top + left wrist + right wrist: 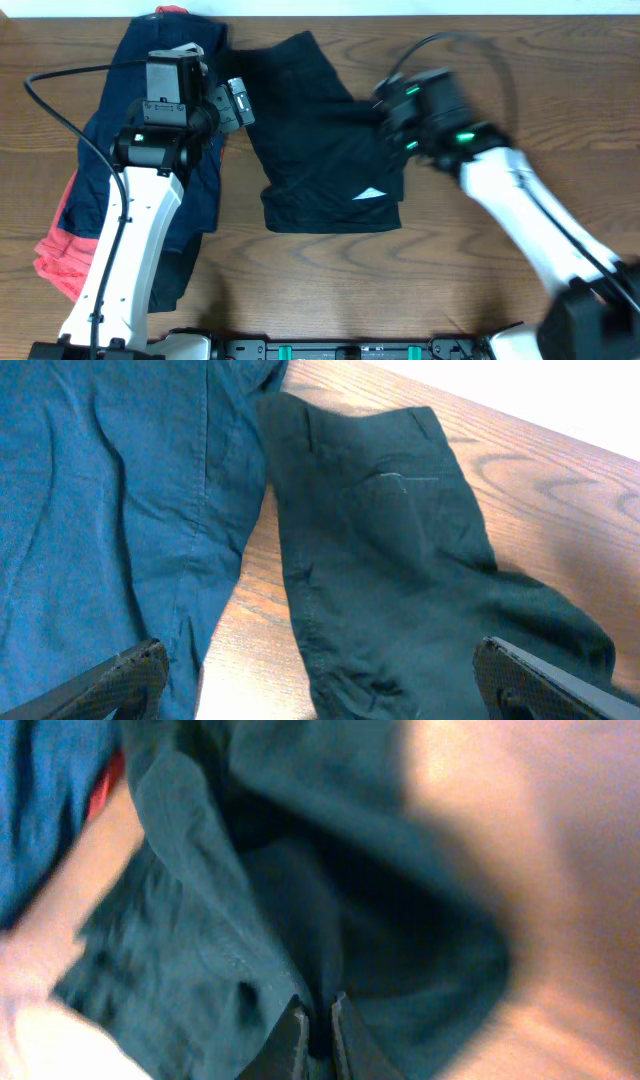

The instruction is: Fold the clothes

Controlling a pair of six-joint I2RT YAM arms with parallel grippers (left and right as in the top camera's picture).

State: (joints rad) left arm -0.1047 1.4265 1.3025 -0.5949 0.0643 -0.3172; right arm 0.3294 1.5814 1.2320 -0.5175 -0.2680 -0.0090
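Observation:
Black shorts lie in the middle of the table, with a small white logo near the front hem. My right gripper is at their right edge, shut on a pinched fold of the black fabric, which rises between the fingers. My left gripper is open and empty, hovering over the shorts' left edge; its fingers straddle the dark fabric and the blue garment. The right wrist view is blurred.
A pile of clothes sits at the left: a navy blue garment over a red one, with dark cloth at the front. Bare wood table lies to the right and front.

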